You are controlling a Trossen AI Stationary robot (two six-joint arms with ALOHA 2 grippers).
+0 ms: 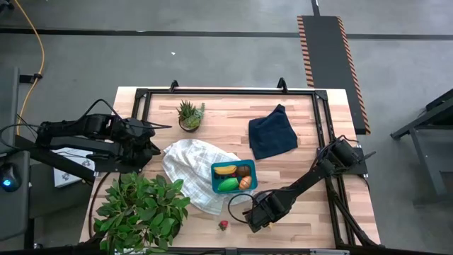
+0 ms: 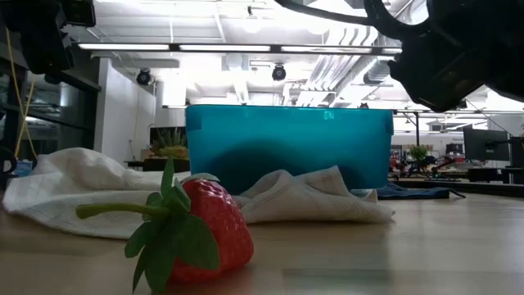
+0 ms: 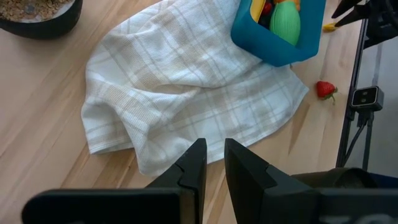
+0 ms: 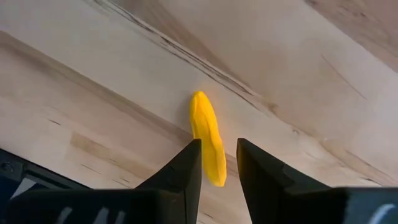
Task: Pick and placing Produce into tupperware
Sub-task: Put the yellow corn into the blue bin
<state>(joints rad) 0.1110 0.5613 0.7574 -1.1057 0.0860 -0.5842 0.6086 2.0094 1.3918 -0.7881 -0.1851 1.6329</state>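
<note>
- Tupperware [image 1: 233, 177], high view: it sits on the white cloth [image 1: 190, 168] mid-desk, toward the front edge, already holding fruit. Strawberry [image 1: 224, 225] lies loose by the front edge. Right gripper [image 1: 256, 216] hangs just beside it, way nearer than the left gripper [image 1: 145, 138] parked at the left edge.
- Low view: strawberry on its side, stem pointing away from the box.
- Left wrist view: jaws pinched together, empty.
- Right wrist view: narrow jaws straddle a yellow wedge [image 4: 207, 135] on the desk. Its long axis runs straight out from the jaws. Can't tell if it's gripped.
</note>
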